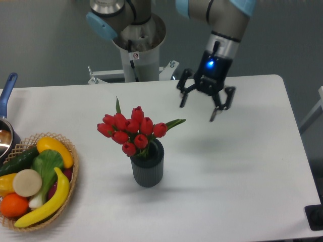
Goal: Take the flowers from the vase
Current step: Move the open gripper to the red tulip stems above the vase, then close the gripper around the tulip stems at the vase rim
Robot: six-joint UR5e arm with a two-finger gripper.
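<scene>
A woven basket [20, 146] of fruit sits at the table's [242, 166] left; mid-table, red tulip flowers [132, 130] stand in the ribbed dark vase [148, 169]; up right, the tilted tool [203, 107] hangs released, fingers spread, empty
</scene>
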